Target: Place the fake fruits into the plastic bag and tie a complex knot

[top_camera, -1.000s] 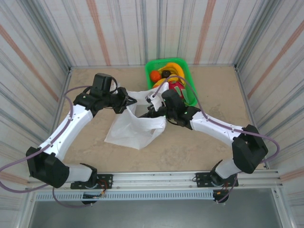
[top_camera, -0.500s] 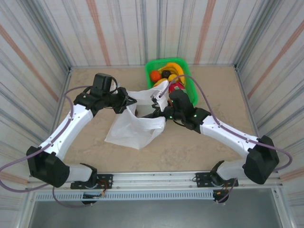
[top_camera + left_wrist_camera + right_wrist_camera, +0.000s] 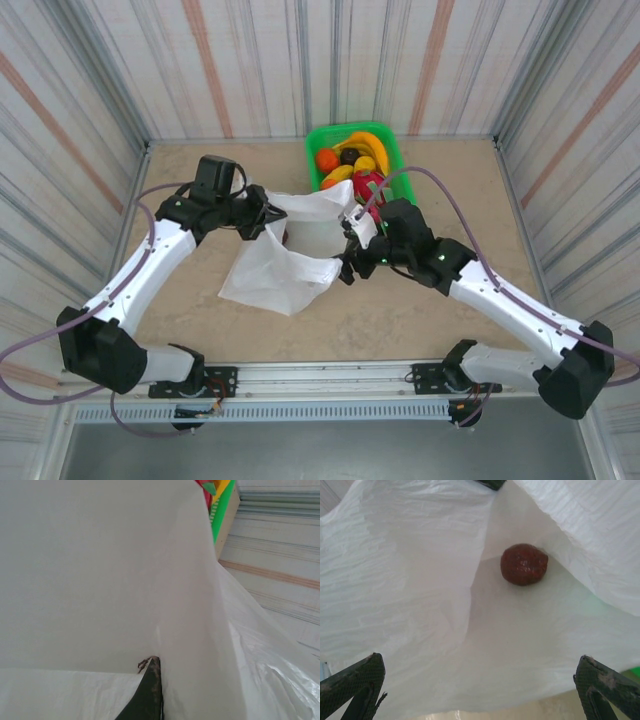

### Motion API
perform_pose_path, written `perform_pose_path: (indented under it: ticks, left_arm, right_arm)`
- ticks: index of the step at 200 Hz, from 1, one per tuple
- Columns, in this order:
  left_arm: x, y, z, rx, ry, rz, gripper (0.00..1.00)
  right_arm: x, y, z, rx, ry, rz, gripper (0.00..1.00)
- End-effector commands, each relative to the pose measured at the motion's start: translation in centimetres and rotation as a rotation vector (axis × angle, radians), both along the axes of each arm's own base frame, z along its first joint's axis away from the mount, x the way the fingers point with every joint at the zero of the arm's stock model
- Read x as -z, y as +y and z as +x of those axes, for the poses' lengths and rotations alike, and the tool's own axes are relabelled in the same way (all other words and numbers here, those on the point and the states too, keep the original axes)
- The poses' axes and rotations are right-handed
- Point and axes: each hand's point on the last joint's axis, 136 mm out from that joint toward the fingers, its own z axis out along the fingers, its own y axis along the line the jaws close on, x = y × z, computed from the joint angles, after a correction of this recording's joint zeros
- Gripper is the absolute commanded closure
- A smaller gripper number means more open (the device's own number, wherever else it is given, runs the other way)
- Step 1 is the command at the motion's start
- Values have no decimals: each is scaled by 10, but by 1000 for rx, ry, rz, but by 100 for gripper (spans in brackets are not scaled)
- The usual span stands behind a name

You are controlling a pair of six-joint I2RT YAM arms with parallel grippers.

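The white plastic bag [image 3: 283,268] lies mid-table with its mouth lifted toward the back. My left gripper [image 3: 268,216] is shut on the bag's upper edge; in the left wrist view one dark finger [image 3: 151,685] pinches the film [image 3: 100,570]. My right gripper [image 3: 351,250] hovers open at the bag's right side with nothing between its fingertips. In the right wrist view it [image 3: 480,687] faces into the bag [image 3: 405,580], where a dark maroon fake fruit [image 3: 524,564] rests. More fake fruits lie in the basket: an orange [image 3: 326,160], bananas [image 3: 366,142] and a pink-red one [image 3: 368,186].
The green basket [image 3: 393,150] stands at the back centre, just behind the bag, and its corner [image 3: 223,505] shows in the left wrist view. Striped walls close the table on three sides. Bare tabletop lies to the left and front right.
The right arm has drawn back to the right and toward the near edge, its gripper moving from over the bag's mouth to the bag's right side. The left arm holds still.
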Motion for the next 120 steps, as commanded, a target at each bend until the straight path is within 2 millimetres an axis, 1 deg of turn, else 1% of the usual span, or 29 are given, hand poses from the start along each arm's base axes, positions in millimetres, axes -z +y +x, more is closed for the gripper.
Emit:
perform_pose_path:
  ticks: [1, 23, 36, 38, 42, 65, 92, 114, 118, 120]
  left_arm:
    - [4, 2, 0, -1, 21, -8, 100]
    - [5, 4, 0, -4, 23, -10, 100]
    - [4, 4, 1, -8, 18, -14, 100]
    - [4, 5, 1, -9, 16, -15, 100]
    - [4, 5, 1, -11, 16, -16, 100]
    - [4, 9, 2, -27, 21, -24, 100]
    - [4, 13, 2, -43, 24, -33, 100]
    - [2, 16, 3, -51, 20, -40, 100]
    - [1, 17, 3, -52, 21, -42, 100]
    - [2, 17, 3, -52, 21, -42, 100]
  right_arm:
    - [8, -27, -5, 42, 14, -71, 0]
    - [-3, -40, -6, 75, 8, -47, 1]
    - [-2, -47, -3, 107, 34, -49, 1]
    - [-8, -51, -4, 116, 21, -38, 1]
    - [-11, -53, -5, 124, 24, -33, 1]
    - [-15, -71, 1, 192, 64, -23, 1]
    - [-14, -92, 13, 283, 118, -2, 1]
    - [-10, -107, 28, 367, 176, 13, 1]
    - [-11, -109, 30, 378, 178, 18, 1]
    - [-7, -109, 33, 383, 194, 10, 1]
